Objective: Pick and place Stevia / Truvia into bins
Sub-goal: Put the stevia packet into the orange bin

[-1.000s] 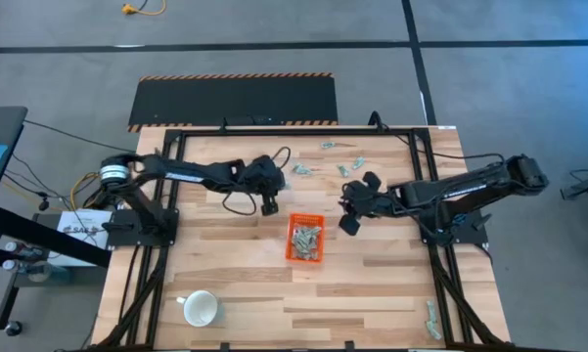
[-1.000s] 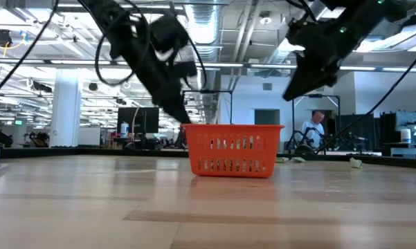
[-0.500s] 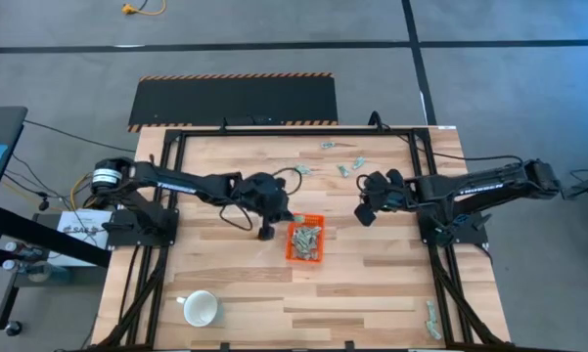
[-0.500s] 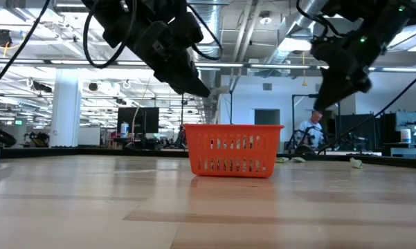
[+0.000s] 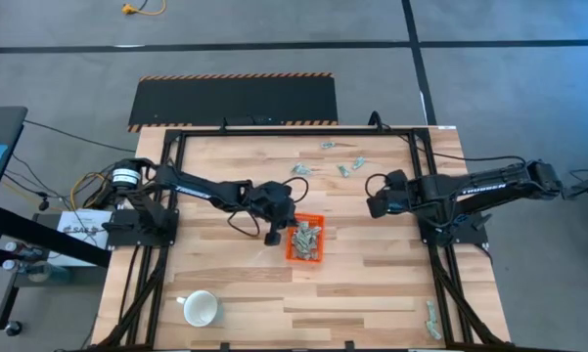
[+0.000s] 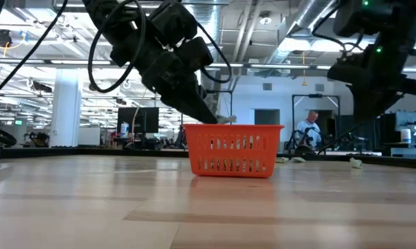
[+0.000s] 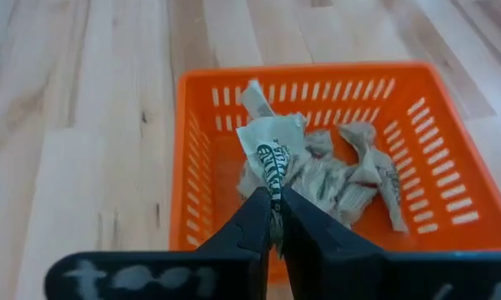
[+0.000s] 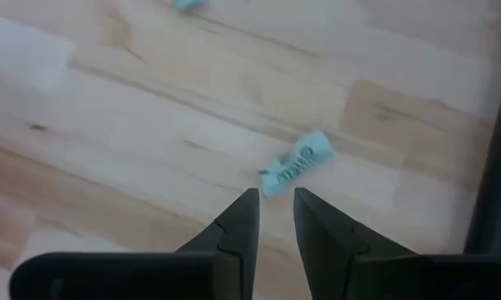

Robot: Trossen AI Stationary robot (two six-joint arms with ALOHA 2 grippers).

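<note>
The orange bin point(image 5: 305, 240) stands mid-table with several pale green and white sachets point(image 7: 350, 179) lying in it. My left gripper point(image 5: 274, 235) hangs over the bin's left wall, shut on one sachet point(image 7: 271, 158). My right gripper point(image 5: 375, 202) hovers above the table to the right of the bin and farther back. It is open with nothing between its fingers, and a loose sachet point(image 8: 296, 162) lies flat on the wood just beyond them. More loose sachets point(image 5: 301, 169) lie on the far part of the table. My left gripper pinches the sachet's lower end point(image 7: 274, 207) between its two fingertips. The fingers slant down from the table's left side. The sachet sticks out past the tips point(image 6: 226, 119), lifted clear, over the inside of the bin just above its rim.
A white mug point(image 5: 201, 309) stands near the front left. One sachet point(image 5: 432, 318) lies at the front right, by the table's frame. Bare wood lies around the bin. In the low view a person point(image 6: 310, 131) shows in the room behind.
My left gripper has carried the sachet toward the table's right and near side, from beside the bin to over its left wall, tipping up nearer to level. My right gripper has drawn away from the bin toward the right and far side, rolling about its wrist.
</note>
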